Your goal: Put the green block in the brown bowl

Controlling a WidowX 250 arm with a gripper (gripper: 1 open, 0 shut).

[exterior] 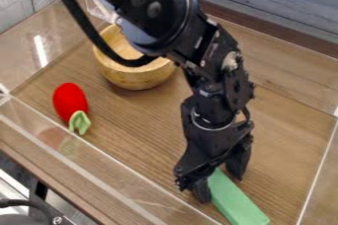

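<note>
My hand [215, 181] points straight down at the near right part of the bench [284, 120], its two dark fingers spread as wide as they go. It holds nothing. The fingers straddle the upper end of the green block [238, 203], a long rectangular bar with flat matte faces and square edges, lying flat on the bench close to the near edge. Whether the fingertips touch the block cannot be determined from this view.

The bench surface is smooth brown wood-grain laminate, enclosed by clear glossy walls.

The brown bowl [129, 63] is round, of light wood with a visible grain and a thick rim. It sits toward the far left part of the bench, well apart from the block, partly hidden behind my black arm.

A red strawberry toy [70, 102] with a green cap lies near the left edge.
</note>
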